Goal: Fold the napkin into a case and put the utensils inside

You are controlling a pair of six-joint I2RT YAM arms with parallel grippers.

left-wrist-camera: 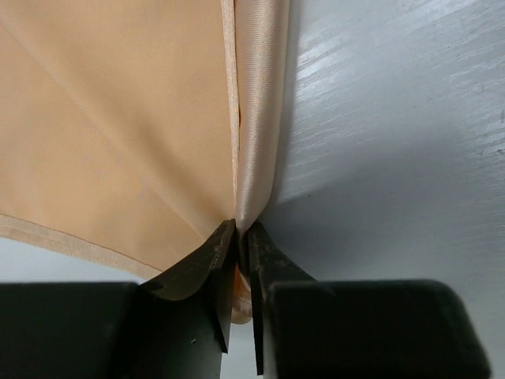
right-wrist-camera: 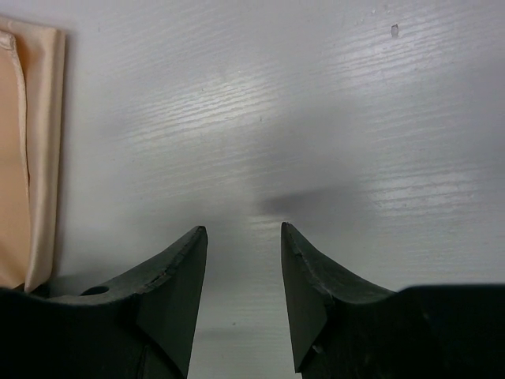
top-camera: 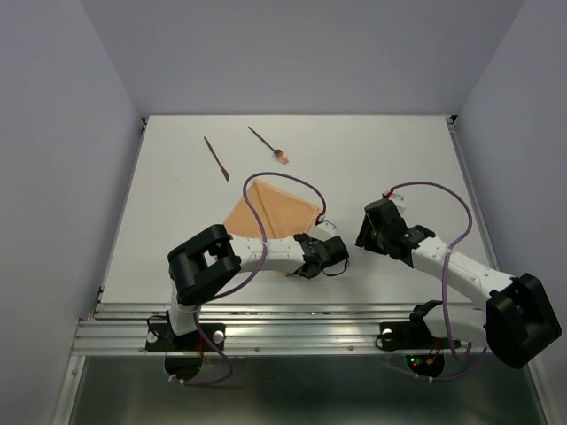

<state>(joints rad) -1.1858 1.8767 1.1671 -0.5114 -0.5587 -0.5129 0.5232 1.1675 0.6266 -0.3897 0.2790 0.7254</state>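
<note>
The left hand is clenched on the near corner of the napkin, with the cloth gathered to a point between its fingertips. From that pinch a doubled, shiny hem runs away along the napkin's right edge, and the rest spreads flat to the left. From above, the napkin lies mid-surface as a rough triangle, its wide side far and its tip near, at the hand.

The right hand is released and holds nothing. It hovers over the bare surface just right of the napkin, whose edge shows at the left of its wrist view.

The fork and the knife lie untouched at the far left, beyond the napkin's far edge and apart from it and from each other.

This looks like the folding step, with no case formed yet. The next move probably calls for carrying the pinched corner over the cloth without dragging the whole sheet. The right hand may need to pin the napkin down, since such thin cloth is likely to slide or bunch.
</note>
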